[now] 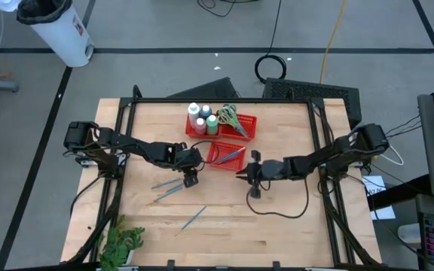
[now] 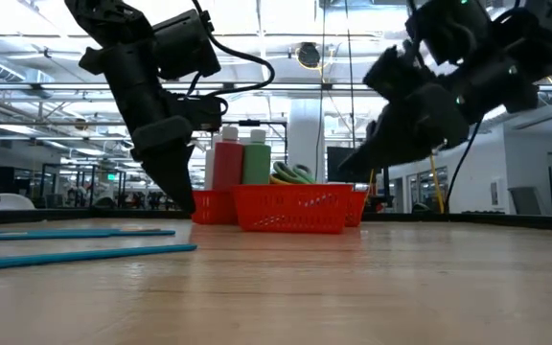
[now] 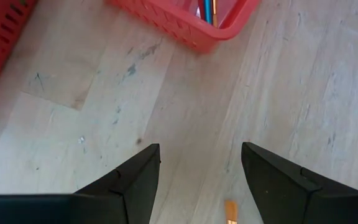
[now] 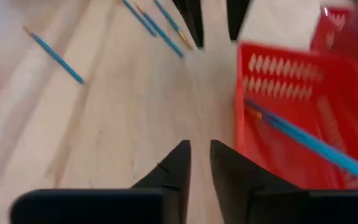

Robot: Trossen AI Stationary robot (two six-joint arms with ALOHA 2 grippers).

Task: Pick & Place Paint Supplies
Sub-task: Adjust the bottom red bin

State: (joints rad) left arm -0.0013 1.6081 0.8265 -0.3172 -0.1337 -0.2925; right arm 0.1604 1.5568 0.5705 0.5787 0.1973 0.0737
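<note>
1. A green leafy plant [image 1: 121, 242] sits at the near left corner of the desk [image 1: 292, 233], whose top is pale wood planks in a dark metal frame.
2. Thin blue brushes [image 1: 168, 188] lie flat on the bare wood left of centre; one more slim brush [image 1: 194, 217] lies apart, nearer the front edge.
3. The left gripper [image 1: 191, 178] hangs just above the desk beside those brushes, its dark wedge-shaped jaws spread apart and holding nothing. In its wrist view an orange brush tip [image 3: 230, 211] shows on the wood between them.
4. At the back, a red plastic mesh basket [image 1: 252, 129] holds upright white-capped bottles [image 1: 200, 117], one red-pink and one green in the low view, together with green-handled scissors [image 1: 229, 115].
5. In front of it a second, smaller red mesh basket [image 1: 218, 156] holds a long blue brush [image 4: 316, 144] leaning over its rim, orange near its tip.
6. The right gripper [image 1: 252, 178] hovers just right of that smaller basket, clear of the wood. Its jaws are drawn nearly together with a narrow gap, and nothing shows between them.
</note>
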